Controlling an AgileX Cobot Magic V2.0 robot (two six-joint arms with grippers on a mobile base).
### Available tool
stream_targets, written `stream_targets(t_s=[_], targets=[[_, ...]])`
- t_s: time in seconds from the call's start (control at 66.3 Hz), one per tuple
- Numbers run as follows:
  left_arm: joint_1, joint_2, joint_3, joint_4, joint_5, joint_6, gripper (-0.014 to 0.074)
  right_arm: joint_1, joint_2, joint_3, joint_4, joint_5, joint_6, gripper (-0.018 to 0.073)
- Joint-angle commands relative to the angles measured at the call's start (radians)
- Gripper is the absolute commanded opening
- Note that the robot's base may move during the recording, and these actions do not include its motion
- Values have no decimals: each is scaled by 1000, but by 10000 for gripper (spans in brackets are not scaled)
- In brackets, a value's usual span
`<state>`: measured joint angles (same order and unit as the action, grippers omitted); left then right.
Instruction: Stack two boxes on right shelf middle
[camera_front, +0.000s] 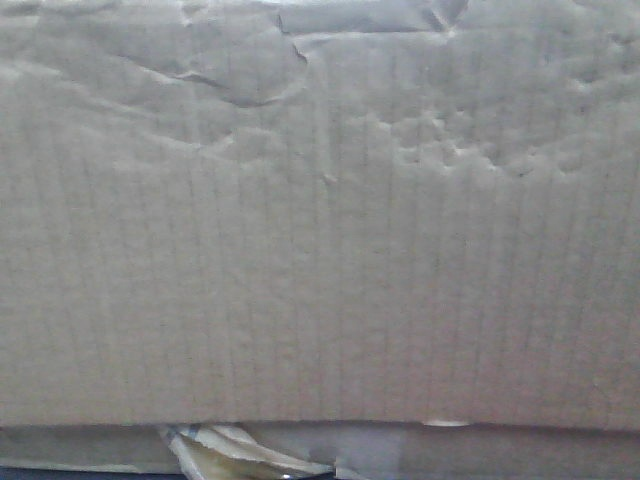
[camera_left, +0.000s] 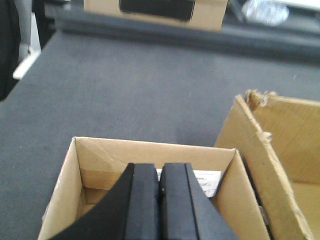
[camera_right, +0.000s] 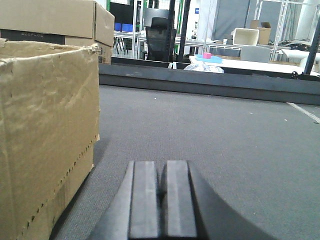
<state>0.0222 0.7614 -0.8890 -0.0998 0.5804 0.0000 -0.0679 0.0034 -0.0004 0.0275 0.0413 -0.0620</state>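
A creased brown corrugated cardboard wall (camera_front: 320, 250) nearly fills the front view. It is cut off at the top and sides and hides nearly all behind it. In the left wrist view the black left gripper (camera_left: 161, 175) hides most of the floor and part of the white label (camera_left: 207, 180) of the small open brown cardboard box (camera_left: 75, 170), whose near end runs off the frame. Right of that box, a torn-rimmed brown cardboard box (camera_left: 245, 140) is cut off. Far beyond it, a pale blurred object (camera_left: 262, 11) cannot be identified.
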Motion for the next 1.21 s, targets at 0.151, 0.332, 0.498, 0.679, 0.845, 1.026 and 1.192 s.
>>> stream_targets(t_s=[0.151, 0.332, 0.498, 0.679, 0.845, 1.026, 1.192], targets=[[3, 168, -100, 61, 60, 0, -92, 0, -3, 0, -6, -20, -8, -162], [38, 347, -240, 90, 330, 71, -92, 0, -3, 0, -6, -20, -8, -162], [146, 497, -363, 46, 471, 200, -92, 0, -3, 0, -6, -20, -8, -162], [225, 558, -418, -52, 512, 303, -92, 0, -3, 0, -6, -20, -8, -162], [260, 579, -420, -45, 517, 303, -6, 0, -3, 0, -6, -20, -8, -162], [262, 597, -420, -17, 496, 303, 298, 0, -3, 0, -6, -20, -8, -162], [262, 658, -420, -1, 513, 303, 356, 0, -3, 0, -6, -20, -8, -162]])
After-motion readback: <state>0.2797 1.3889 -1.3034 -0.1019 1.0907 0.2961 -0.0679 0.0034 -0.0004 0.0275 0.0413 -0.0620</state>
